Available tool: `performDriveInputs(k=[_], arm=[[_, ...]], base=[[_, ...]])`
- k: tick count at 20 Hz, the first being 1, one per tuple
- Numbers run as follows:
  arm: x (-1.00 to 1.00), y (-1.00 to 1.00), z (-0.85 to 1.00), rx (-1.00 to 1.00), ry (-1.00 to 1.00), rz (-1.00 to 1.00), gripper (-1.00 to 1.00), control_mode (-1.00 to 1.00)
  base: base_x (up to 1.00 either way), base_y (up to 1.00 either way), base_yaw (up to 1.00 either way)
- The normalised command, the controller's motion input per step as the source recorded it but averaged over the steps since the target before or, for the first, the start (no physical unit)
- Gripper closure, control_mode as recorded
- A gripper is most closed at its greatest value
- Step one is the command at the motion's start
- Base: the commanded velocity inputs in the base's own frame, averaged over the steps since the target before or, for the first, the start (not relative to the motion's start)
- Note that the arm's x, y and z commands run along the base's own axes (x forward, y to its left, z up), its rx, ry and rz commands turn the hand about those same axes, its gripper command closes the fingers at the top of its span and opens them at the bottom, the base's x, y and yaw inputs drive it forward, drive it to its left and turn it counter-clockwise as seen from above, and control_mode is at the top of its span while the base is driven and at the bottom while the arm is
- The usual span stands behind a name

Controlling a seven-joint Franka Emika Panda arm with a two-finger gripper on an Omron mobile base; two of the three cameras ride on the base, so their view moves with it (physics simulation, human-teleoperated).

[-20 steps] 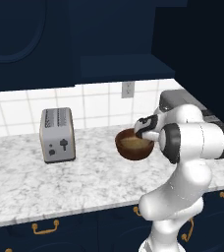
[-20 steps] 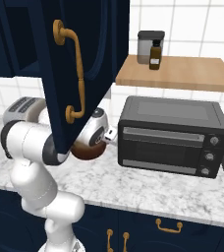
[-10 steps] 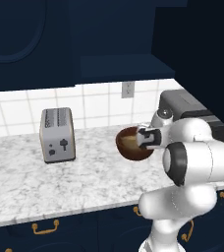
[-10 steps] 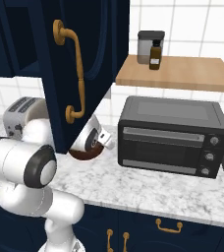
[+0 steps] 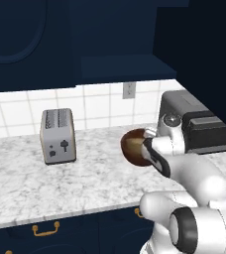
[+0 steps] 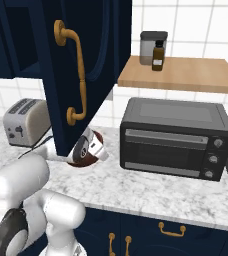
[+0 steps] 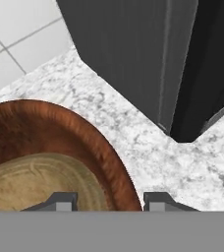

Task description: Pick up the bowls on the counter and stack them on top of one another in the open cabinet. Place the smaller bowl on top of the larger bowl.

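The tool (image 7: pixel 103 199) is clamped on the larger bowl's (image 5: pixel 134 147) rim (smaller bowl (image 7: pixel 40 182) nested inside); the open cabinet (image 5: pixel 120 67) lies above, leftward

You see the larger bowl (image 7: pixel 60 142) cut off at the hand view's nine o'clock edge, the smaller bowl (image 7: pixel 35 182) inside it running off at six o'clock, and the gripper (image 6: pixel 97 148) half hidden behind the cabinet door (image 6: pixel 81 75).
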Motion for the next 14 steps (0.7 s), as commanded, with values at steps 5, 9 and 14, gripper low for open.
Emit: performDriveInputs(k=[5, 9, 14], arm=[[-0.82, 0.00, 0.68, 0.11, 0.05, -0.04, 1.00, -1.00], [-0.97, 0.00, 0.86, 0.01, 0.02, -0.09, 1.00, -1.00], [-0.78, 0.18, 0.78, 0.00, -0.01, -0.14, 1.00, -1.00]], base=[[0.00, 0.00, 0.00], [0.00, 0.00, 0.00], [0.00, 0.00, 0.00]])
